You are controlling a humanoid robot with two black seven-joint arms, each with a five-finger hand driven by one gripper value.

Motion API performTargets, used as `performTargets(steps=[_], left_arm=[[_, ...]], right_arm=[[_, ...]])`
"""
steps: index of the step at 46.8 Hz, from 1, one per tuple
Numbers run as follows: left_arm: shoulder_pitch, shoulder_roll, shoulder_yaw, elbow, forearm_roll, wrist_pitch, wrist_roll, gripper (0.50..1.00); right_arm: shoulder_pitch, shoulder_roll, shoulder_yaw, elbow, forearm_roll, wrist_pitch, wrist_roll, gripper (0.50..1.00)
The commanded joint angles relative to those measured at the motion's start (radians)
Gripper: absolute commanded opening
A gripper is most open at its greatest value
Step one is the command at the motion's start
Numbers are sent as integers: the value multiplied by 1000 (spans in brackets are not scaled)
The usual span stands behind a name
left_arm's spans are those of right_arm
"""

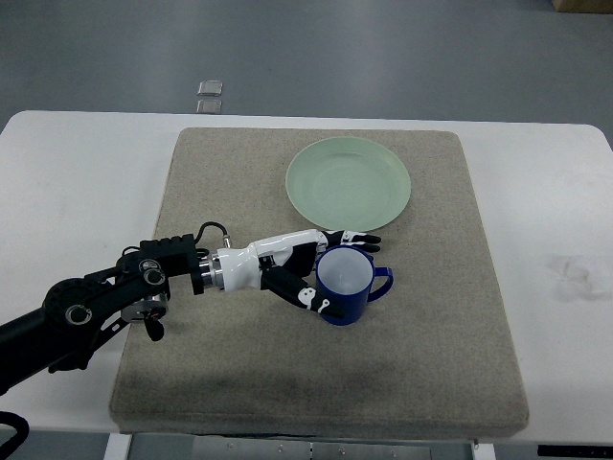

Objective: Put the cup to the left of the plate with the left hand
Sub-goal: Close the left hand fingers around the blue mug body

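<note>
Nearest the camera, the black jointed left arm comes in from the lower left, crossing the white table and the front part of a coarse, beige-grey mat that looks felt-like or woven and probably gives things a soft, non-slip footing. The arm ends in the white-and-black left hand, reaching rightward across the mat. Its fingers are open around the blue cup: some arch over the far side of the rim, and another, marked white, is by the near wall, so the hand straddles the cup from its left flank. That side approach leaves the handle free; it juts to the right, away from the palm. The cup is a smooth, glossy cylinder, deep blue outside, paler inside, upright and apparently empty; whether it rests on the mat or is slightly raised I cannot tell. It sits just in front of the plate, near its front edge, not yet to its left. The plate is round, shallow and pale green with a matte sheen, lying flat toward the mat's far side. Bare mat lies to its left, seemingly a suitable spot for the cup. Beyond the table, two small grey squares lie on the floor.
</note>
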Motion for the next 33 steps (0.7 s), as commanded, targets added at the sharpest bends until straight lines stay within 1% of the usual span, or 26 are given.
performTargets(steps=[1, 8, 10, 15, 18, 21, 23, 27, 30, 33], left_arm=[[0, -1, 1, 0, 1, 0, 0, 981], [0, -1, 7, 0, 27, 3, 0, 969], [2, -1, 7, 0, 38, 6, 0, 945], [2, -1, 7, -2, 48, 20, -1, 934], [0, -1, 7, -2, 48, 20, -1, 900], [0, -2, 7, -3, 48, 20, -1, 885], [0, -2, 7, -6, 48, 20, -1, 859], [2, -1, 7, -9, 47, 20, -1, 851], [2, -2, 7, -11, 47, 20, -1, 819], [2, -1, 7, -14, 47, 20, -1, 816]], right_arm=[[0, 0, 0, 0, 0, -1, 0, 932], [0, 0, 0, 0, 0, 0, 0, 932], [0, 0, 0, 0, 0, 0, 0, 932], [0, 0, 0, 0, 0, 0, 0, 932], [0, 0, 0, 0, 0, 0, 0, 932], [0, 0, 0, 0, 0, 0, 0, 932], [0, 0, 0, 0, 0, 0, 0, 932], [0, 0, 0, 0, 0, 0, 0, 932], [0, 0, 0, 0, 0, 0, 0, 932], [0, 0, 0, 0, 0, 0, 0, 932]])
